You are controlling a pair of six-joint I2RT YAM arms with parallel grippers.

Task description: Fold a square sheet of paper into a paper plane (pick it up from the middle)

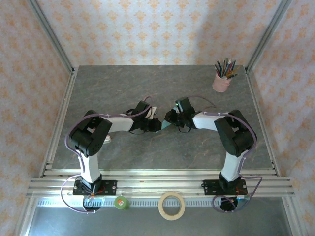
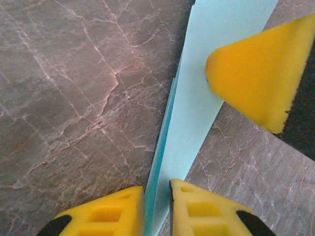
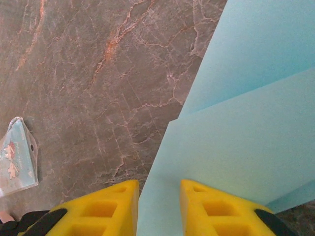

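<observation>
Evidently light and limp, the square sheet of paper (image 3: 246,147) wants holding at its folded edge. At six o'clock our right gripper (image 3: 158,183) straddles it, part open; our left gripper (image 2: 156,187) sits narrowly astride, perhaps gripping.

Pink pencil cup (image 1: 221,82) back right, tape roll (image 1: 172,205) front centre.

The right tool (image 3: 158,189) had the square sheet of paper (image 3: 246,128) between its two yellow fingers (image 3: 110,209) (turquoise layers overlapped, their edges slanting up to the right) against a grey marbled tabletop (image 3: 98,73), where a small pale blue card (image 3: 17,157) lay at left.
</observation>
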